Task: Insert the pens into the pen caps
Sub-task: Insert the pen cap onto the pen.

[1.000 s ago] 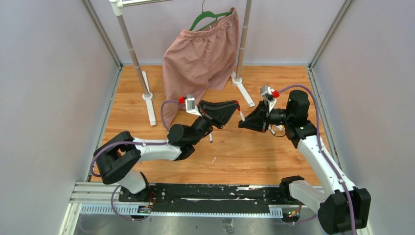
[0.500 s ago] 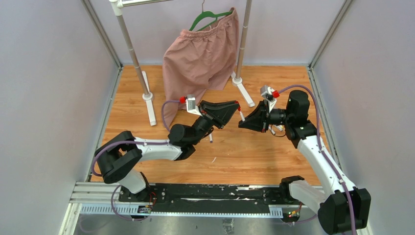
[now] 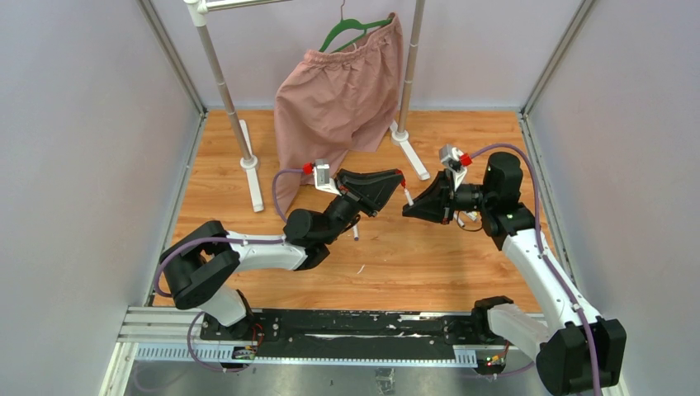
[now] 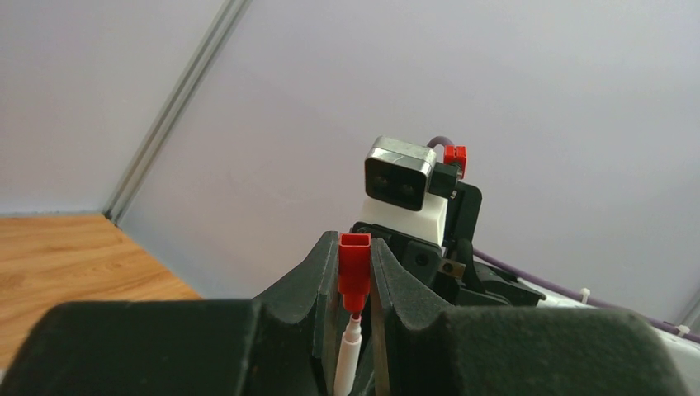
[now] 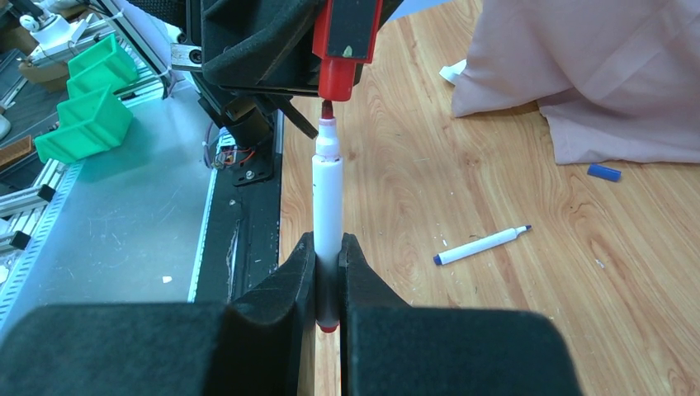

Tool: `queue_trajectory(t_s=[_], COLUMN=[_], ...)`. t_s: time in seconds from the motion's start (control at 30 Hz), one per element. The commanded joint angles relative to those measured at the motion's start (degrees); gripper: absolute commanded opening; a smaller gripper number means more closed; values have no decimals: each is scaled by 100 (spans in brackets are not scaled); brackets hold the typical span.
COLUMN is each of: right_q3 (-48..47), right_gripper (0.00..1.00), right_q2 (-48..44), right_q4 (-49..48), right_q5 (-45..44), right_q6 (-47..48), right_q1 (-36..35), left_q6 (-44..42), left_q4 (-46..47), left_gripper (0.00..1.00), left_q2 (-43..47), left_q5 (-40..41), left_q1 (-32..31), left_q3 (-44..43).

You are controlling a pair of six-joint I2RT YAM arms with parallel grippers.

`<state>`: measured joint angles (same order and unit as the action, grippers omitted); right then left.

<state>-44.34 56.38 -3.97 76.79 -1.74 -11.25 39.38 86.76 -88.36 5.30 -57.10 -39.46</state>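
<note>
My left gripper (image 4: 355, 247) is shut on a red pen cap (image 4: 355, 268), which is also seen from the other side as the red cap (image 5: 345, 41). Facing it, my right gripper (image 5: 328, 247) is shut on a white pen (image 5: 328, 206) with a red tip. That tip sits right at the cap's narrow open end, in line with it. In the top view the left gripper (image 3: 399, 176) and the right gripper (image 3: 407, 206) meet tip to tip above the wooden table, with the white pen (image 3: 408, 195) between them.
A blue-tipped white pen (image 5: 481, 245) and a small blue cap (image 5: 604, 172) lie on the wood beside the pink shorts (image 3: 338, 91), which hang from a green hanger on a white rack (image 3: 223, 78). Other pens lie under the right arm.
</note>
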Motion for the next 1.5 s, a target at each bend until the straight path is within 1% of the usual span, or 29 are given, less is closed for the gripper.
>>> queue_trajectory(t_s=[0.0,0.23,0.53,0.8,1.4,1.47], right_q3=[-157,-181,-215,-216,-225,-225], right_gripper=[0,0,0,0,0,0], right_q2=[-109,-108,-118,-130,-129,-136], right_q4=[178,277,323,322,365,363], right_q5=[81,-193,-201,-36,-11,1], right_q6=[142,153,147,152,149,295], right_q1=[-80,-63,-37,-27,-18,-18], left_q6=[-78,130,169,22,-167,-203], left_q4=[280,280,280,281,271,271], left_gripper=[0,0,0,0,0,0], left_q2=[-32,-117,-110,-38,109,146], left_q5=[57,-118,-135,-12,137,153], left_q1=[-37,-37,-36,-33,-33,-38], left_q3=[59,50,162,211,288,305])
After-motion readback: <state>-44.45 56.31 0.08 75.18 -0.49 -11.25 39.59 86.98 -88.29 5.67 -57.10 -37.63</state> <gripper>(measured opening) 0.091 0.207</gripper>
